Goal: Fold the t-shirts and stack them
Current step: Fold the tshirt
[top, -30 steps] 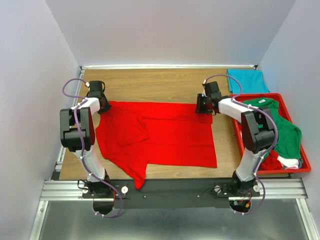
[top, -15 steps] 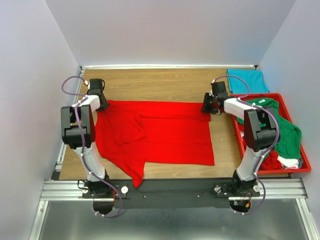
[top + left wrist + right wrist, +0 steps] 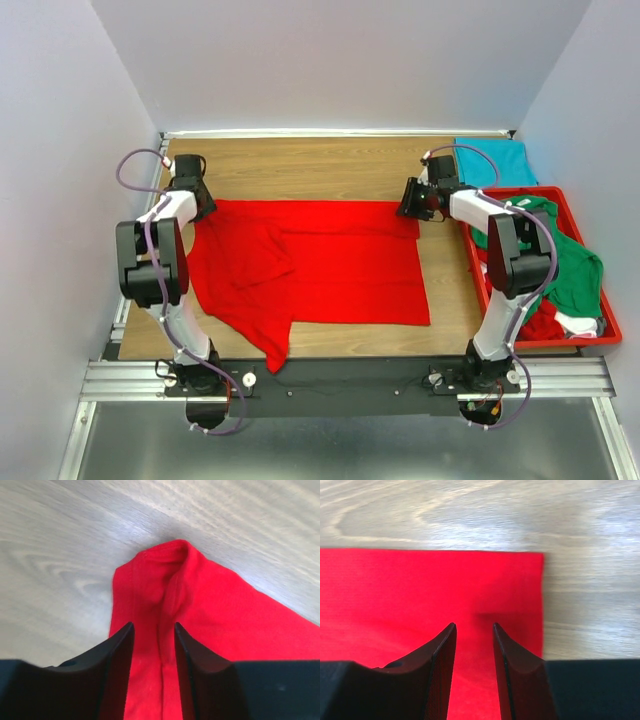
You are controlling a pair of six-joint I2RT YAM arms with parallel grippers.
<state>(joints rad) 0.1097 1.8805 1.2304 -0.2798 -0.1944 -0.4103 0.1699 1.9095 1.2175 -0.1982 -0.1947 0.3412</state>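
Note:
A bright red t-shirt (image 3: 320,265) lies spread out on the wooden table, with its left side folded over and a point of cloth hanging toward the near edge. My left gripper (image 3: 190,196) is over the shirt's far left corner. In the left wrist view its jaws (image 3: 154,625) stand open, and a raised ridge of red cloth (image 3: 170,585) runs between them. My right gripper (image 3: 412,200) is over the far right corner, jaws (image 3: 474,625) open above flat red cloth (image 3: 420,590). A teal t-shirt (image 3: 490,162) lies folded at the far right. A green t-shirt (image 3: 560,250) lies crumpled in the tray.
A red plastic tray (image 3: 612,322) stands along the right edge and holds the green shirt, some red cloth (image 3: 540,325) and a white piece (image 3: 580,322). Bare wood (image 3: 300,165) runs between the red shirt and the far wall. White walls close in three sides.
Both grippers have moved slightly toward the far wall at the shirt's top corners. The left jaws opened. The shirt's top edge now lies straighter.

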